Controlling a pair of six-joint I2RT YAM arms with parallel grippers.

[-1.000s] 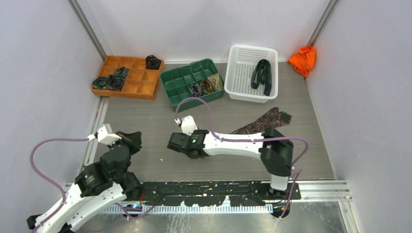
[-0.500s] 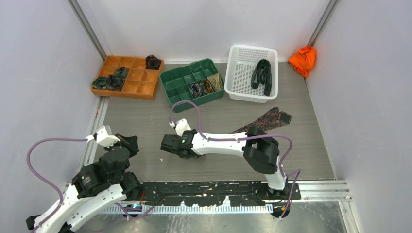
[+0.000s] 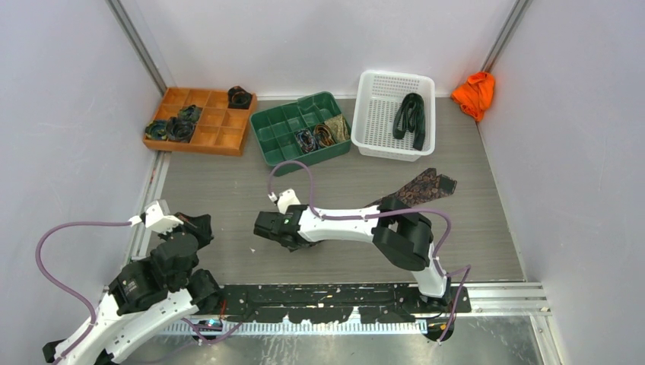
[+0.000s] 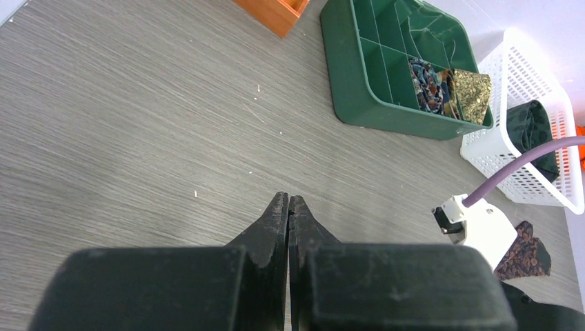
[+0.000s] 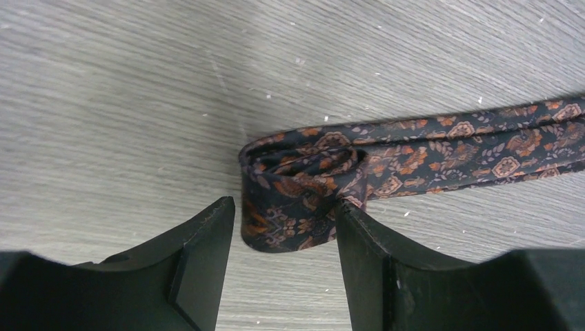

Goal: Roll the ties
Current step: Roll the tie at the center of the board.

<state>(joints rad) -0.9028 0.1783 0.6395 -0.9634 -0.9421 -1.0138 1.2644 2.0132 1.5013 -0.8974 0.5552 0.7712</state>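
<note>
Now the right gripper (image 5: 283, 212) sits low over the table (image 5: 103, 83), half open. Its two fingers straddle the rolled narrow end of the brown patterned tie (image 5: 303, 172); one finger stands just clear of the coil, the other seems to touch it, and nothing is pinched. The rest of the tie lies flat, running toward the white basket (image 3: 373, 122), while the left gripper (image 4: 288, 205) hangs near the table's left side, closed tight on nothing.
</note>
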